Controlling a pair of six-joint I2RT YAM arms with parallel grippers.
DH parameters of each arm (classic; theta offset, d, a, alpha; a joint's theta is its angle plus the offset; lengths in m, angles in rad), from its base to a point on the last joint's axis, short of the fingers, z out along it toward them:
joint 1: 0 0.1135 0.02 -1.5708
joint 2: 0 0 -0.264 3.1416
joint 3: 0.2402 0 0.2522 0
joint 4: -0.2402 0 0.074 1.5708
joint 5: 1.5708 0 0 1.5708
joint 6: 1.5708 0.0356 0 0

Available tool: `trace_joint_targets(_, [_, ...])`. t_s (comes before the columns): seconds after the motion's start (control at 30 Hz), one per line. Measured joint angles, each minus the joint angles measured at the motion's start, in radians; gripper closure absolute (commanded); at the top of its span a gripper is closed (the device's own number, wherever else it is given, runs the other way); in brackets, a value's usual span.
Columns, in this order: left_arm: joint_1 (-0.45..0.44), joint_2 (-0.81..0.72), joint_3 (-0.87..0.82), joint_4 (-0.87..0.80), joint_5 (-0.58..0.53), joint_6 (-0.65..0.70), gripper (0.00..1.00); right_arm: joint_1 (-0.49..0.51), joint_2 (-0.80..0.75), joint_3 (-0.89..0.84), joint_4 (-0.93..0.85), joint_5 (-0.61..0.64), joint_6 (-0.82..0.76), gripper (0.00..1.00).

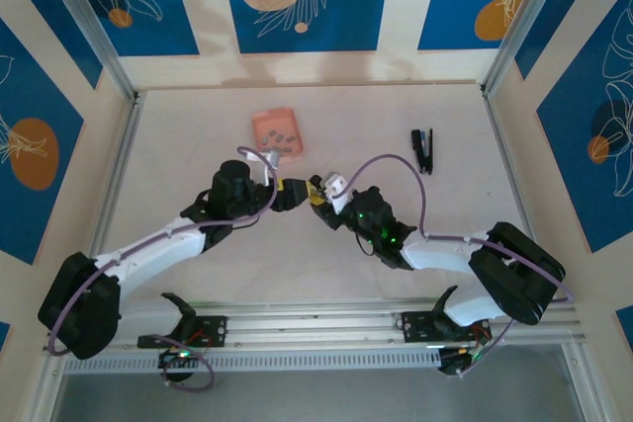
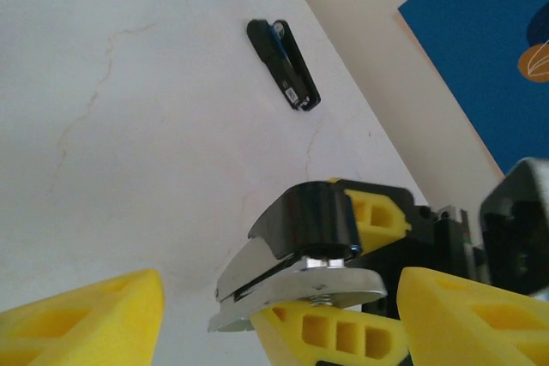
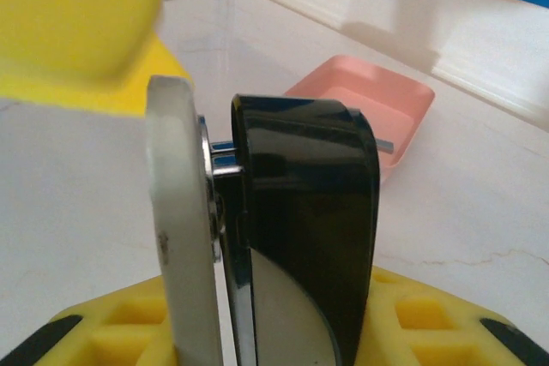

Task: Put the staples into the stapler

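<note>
the stapler (image 1: 318, 192) is held clamped between the right fingers (image 2: 334, 333) at frame centre. the left fingers (image 2: 86, 319) are spread wide beside it; the staples (image 1: 278, 138) are seen in the pink tray (image 1: 260, 124) above.

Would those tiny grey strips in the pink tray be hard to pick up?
Probably. The staples look tiny and flat, so likely light and apt to slide about the tray. Being thin metal strips, they seem stiff yet could snap.
</note>
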Motion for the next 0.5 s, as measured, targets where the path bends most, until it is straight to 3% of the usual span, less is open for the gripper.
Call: trace_joint_targets(0.5, [-0.005,0.089,0.005,0.130,0.111,-0.037,0.30,-0.005,-0.019,0.000,0.006,-0.004,0.035,0.78])
